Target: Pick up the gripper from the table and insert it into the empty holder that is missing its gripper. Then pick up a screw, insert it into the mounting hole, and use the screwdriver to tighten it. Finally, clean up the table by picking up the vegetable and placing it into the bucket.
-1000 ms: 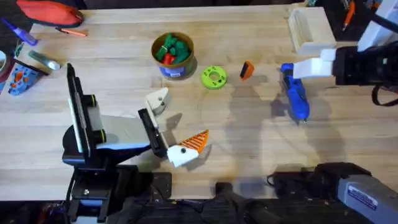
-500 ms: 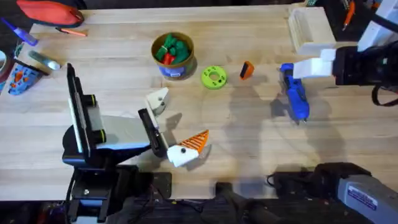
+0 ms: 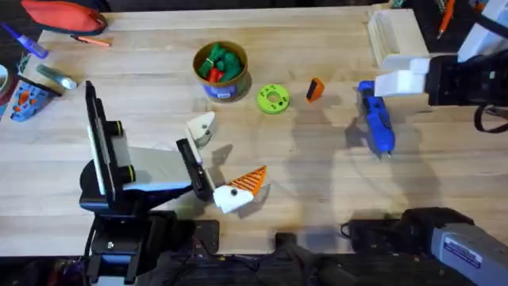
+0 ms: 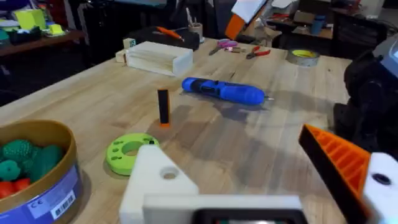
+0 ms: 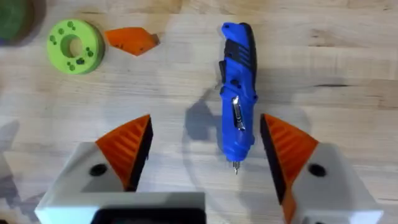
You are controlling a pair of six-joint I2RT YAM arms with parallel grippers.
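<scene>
The table (image 3: 317,183) is pale butcher-block wood, its planks running lengthwise, with a dim workshop of cluttered benches showing beyond its far edge in the left wrist view. The right gripper (image 5: 205,152) hangs above the boards with its orange-padded fingers (image 5: 127,149) spread wide apart, and the blue screwdriver (image 5: 237,93) lies flat on the wood directly beneath that gap, apart from both pads. Past it, the small orange piece (image 5: 130,41) rests just beside a green ring disc (image 5: 73,45). The left gripper (image 3: 226,171) sits low nearer the bases; whether its fingers are apart I cannot tell. The bucket (image 3: 221,70) stands beyond it, holding green and red toys.
</scene>
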